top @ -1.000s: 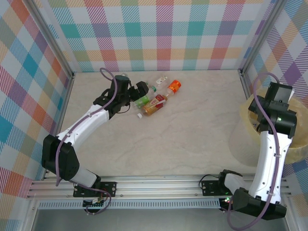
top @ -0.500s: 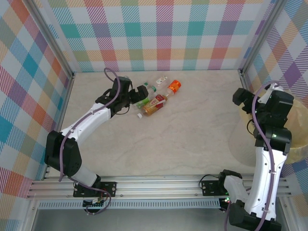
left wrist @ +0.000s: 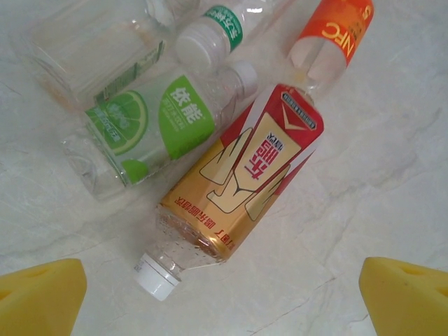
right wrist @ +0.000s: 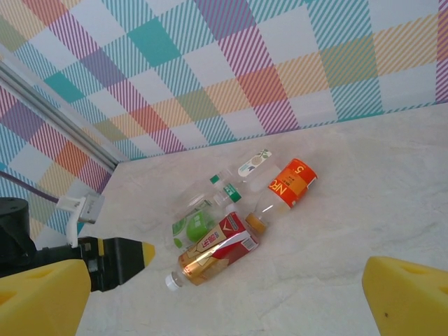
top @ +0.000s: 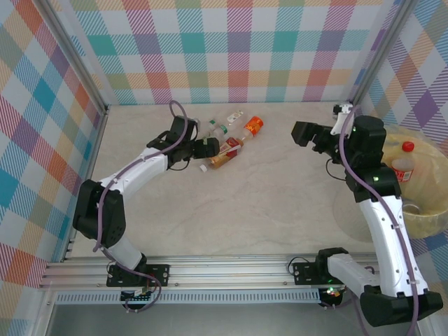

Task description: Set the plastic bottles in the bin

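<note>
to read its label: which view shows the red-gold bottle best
Left wrist: the red-gold bottle lies close up, label and white cap sharp. Top external shows it small beside the left gripper; right wrist shows it whole but distant.

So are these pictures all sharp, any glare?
Left wrist view: sharp, labels readable, a mild sheen on the red-and-gold bottle. Right wrist view: that bottle small but crisp. Top view: even light, faint shadows, the bin cropped by the right edge.

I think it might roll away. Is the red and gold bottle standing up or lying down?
Lying down. The red and gold bottle rests on its side on the table, white cap pointing sideways.
</note>
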